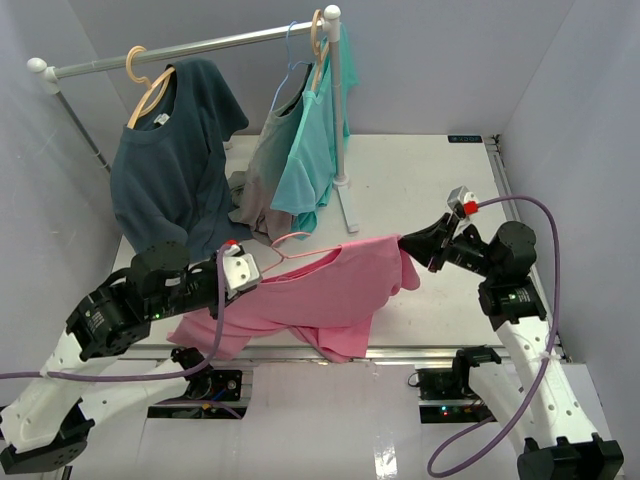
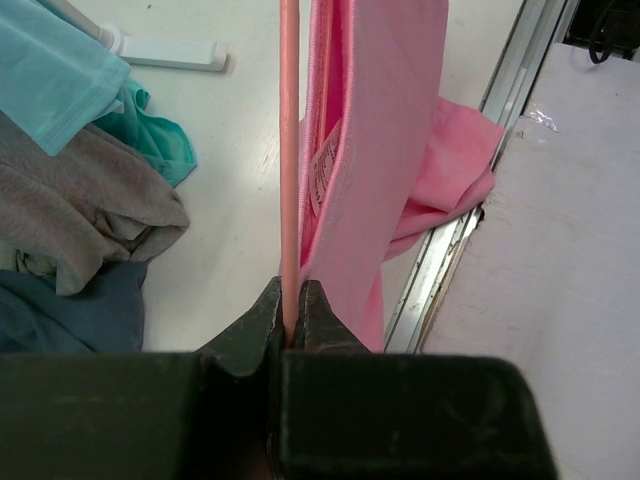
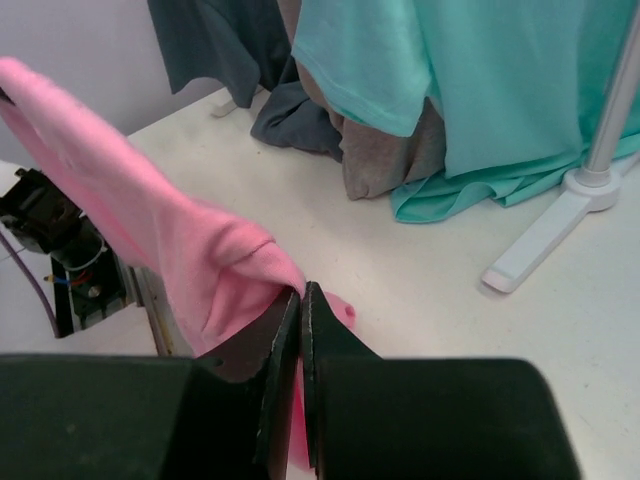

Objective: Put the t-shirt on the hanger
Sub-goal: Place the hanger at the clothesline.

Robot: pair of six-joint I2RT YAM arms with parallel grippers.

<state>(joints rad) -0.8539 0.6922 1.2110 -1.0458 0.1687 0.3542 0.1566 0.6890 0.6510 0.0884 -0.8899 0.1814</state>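
The bright pink t-shirt (image 1: 320, 290) hangs stretched between my two grippers above the table's front edge. The thin pink hanger (image 1: 300, 247) lies at the shirt's collar, its hook pointing back. My left gripper (image 1: 262, 270) is shut on the hanger's wire (image 2: 289, 160), with the shirt (image 2: 380, 130) draped just right of it. My right gripper (image 1: 412, 247) is shut on the shirt's right sleeve (image 3: 215, 265) and holds it off the table.
A clothes rail (image 1: 200, 45) at the back carries a dark navy-teal shirt (image 1: 175, 160) on a wooden hanger and a turquoise shirt (image 1: 315, 140) by the rail's upright (image 1: 338, 110). A grey garment (image 1: 262, 180) hangs down to the table beside it. The rail's white foot (image 3: 550, 225) lies on the table.
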